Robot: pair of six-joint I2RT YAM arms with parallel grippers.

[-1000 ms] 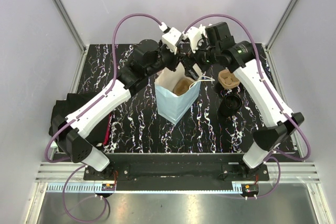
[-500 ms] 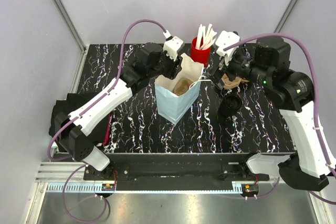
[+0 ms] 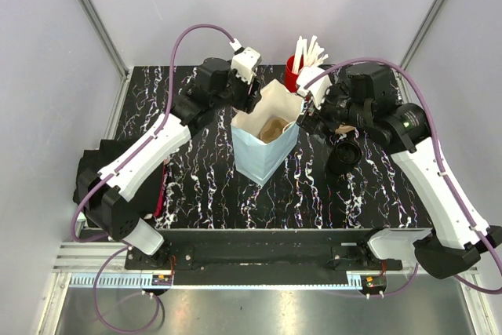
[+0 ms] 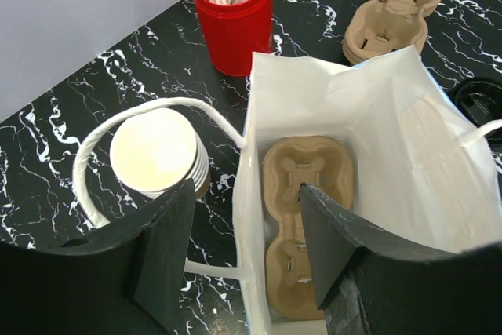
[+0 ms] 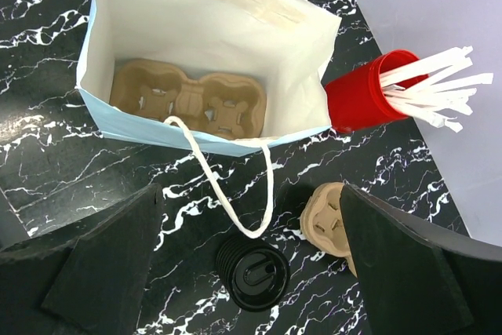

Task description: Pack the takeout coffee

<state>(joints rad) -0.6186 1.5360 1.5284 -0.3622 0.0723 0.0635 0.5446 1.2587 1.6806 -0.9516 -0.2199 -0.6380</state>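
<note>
Since no single lidded coffee shows in any view, its place cannot be told; it is neither in the bag nor on the visible table. Only nested cups and loose lids appear.

Item, far left: left arm, stretched diagonally from the lower left of the top view to the bag's upper-left corner, wrist tipped down over the mouth. Its left gripper (image 4: 245,221) has fingers parted and clasps nothing. The bag's side wall stands in the gap; contact cannot be told.

Item: cups (image 4: 154,151), a nested stack, white insides up, just beside the bag's left wall. Likely parked there for a short reach.

Item, centre: bag (image 3: 255,158), upright on the table (image 3: 196,186), mouth spread, probably so a cup can go straight down.

Item: carrier (image 4: 298,164), flat on the bag's floor, both sockets vacant; judged the seat for the coffee.

Item: red cup (image 5: 357,100) of sticks (image 5: 431,88), beyond the bag's upper-right corner.

Item: right gripper (image 5: 251,202), fingers spread wide and empty, hovering over the table just right of the bag. The right arm rises from the lower right, then bends back leftward toward the bag's rim.

Item: spare carriers (image 5: 329,221), stacked, right of the bag.

Item: lids (image 5: 252,272), a black stack, beside the spare carriers, beneath the right gripper.
</note>
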